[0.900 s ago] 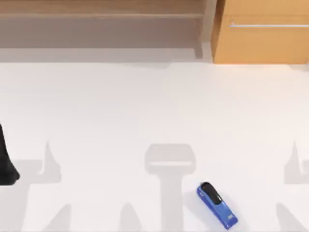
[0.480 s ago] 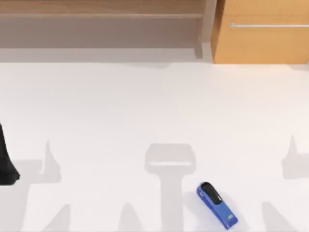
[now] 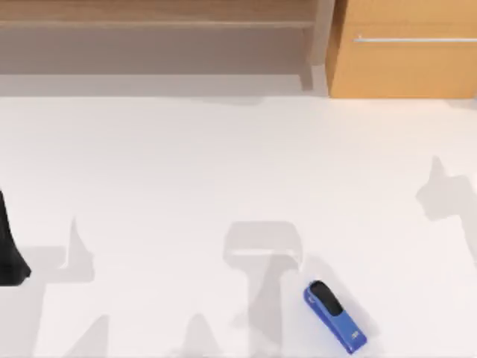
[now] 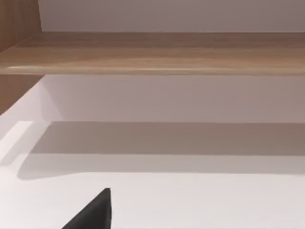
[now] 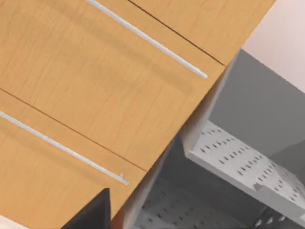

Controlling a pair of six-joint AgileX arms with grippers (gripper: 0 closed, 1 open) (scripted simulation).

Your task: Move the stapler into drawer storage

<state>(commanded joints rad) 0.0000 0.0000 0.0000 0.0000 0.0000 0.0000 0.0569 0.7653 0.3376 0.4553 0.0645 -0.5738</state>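
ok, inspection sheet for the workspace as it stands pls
Surface: white table, shadows only.
Job's things: small bright blue stapler with black top lying near the front edge, right of centre, untouched; light orange-brown wooden drawer with silver bar handle, back right, shut.
Clutter: nothing seen.
Grippers: left arm parked at the left edge; right wrist view faces the drawer fronts.
Cables: nothing seen.
Surroundings: brown open shelf unit back left.

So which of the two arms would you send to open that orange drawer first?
Probably the right. The drawer stands shut at the table's far right, and the right wrist view already faces its front and silver handle. The left arm sits at the left edge.
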